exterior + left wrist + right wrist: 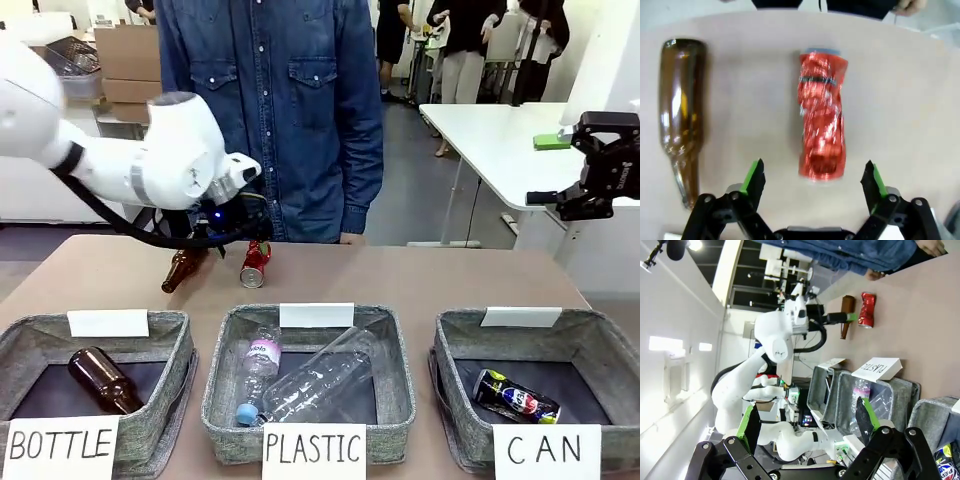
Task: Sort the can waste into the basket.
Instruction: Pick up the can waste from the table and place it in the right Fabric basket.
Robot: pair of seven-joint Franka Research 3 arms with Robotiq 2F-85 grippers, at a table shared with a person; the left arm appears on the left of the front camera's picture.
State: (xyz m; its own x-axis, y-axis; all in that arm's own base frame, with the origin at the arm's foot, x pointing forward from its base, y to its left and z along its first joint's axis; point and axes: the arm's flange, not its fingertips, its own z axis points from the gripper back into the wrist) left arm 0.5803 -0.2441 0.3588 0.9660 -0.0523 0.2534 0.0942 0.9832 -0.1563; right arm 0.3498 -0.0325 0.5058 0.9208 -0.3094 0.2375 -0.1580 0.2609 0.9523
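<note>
Spread wide over the red can (821, 115), the left end effector (814, 171) should drop squarely, seemingly centred, then close across its middle.

A brown bottle (183, 268) lies on the table's (420, 275) far side, a second one (103, 380) in the BOTTLE basket (172, 375), clear bottles (320, 385) in the PLASTIC basket (220, 385), with a denim-shirted person (290, 110) standing behind.

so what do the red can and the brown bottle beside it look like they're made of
The red can: thin metal, probably aluminium, with a shiny red coat; it is crumpled into sharp creases that glint. The brown bottle: looks like glass, amber and see-through, smooth with crisp highlights, though hard plastic can't be ruled out.
</note>
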